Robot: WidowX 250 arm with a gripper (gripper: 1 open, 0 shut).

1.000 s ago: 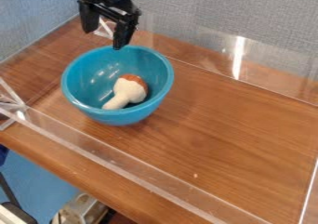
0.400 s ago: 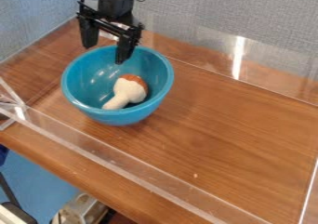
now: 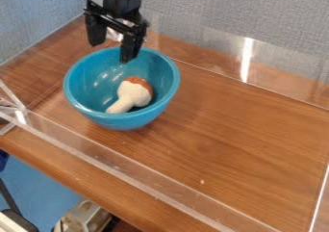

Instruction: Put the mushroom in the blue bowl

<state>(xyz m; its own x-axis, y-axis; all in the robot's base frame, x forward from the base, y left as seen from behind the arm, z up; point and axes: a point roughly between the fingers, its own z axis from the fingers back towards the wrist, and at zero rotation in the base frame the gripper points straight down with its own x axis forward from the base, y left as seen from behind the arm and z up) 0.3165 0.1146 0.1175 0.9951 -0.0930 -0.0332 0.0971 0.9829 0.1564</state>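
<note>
The mushroom point(image 3: 130, 93), cream stem and orange-brown cap, lies on its side inside the blue bowl point(image 3: 90, 91), a little right of the bowl's middle. The bowl stands at the left of the wooden table. My gripper point(image 3: 112, 38) hangs above the bowl's far rim, pointing down, open, with nothing between its black fingers point(image 3: 127, 45). It is well clear of the mushroom.
Low clear acrylic walls point(image 3: 251, 55) fence the wooden tabletop point(image 3: 232, 130) at the back, left and front. A blue-grey fabric wall stands behind. The table's front edge runs diagonally across the lower left.
The open gripper shifted slightly above the bowl's far rim and its fingers turned a little. The mushroom and bowl have not moved.
</note>
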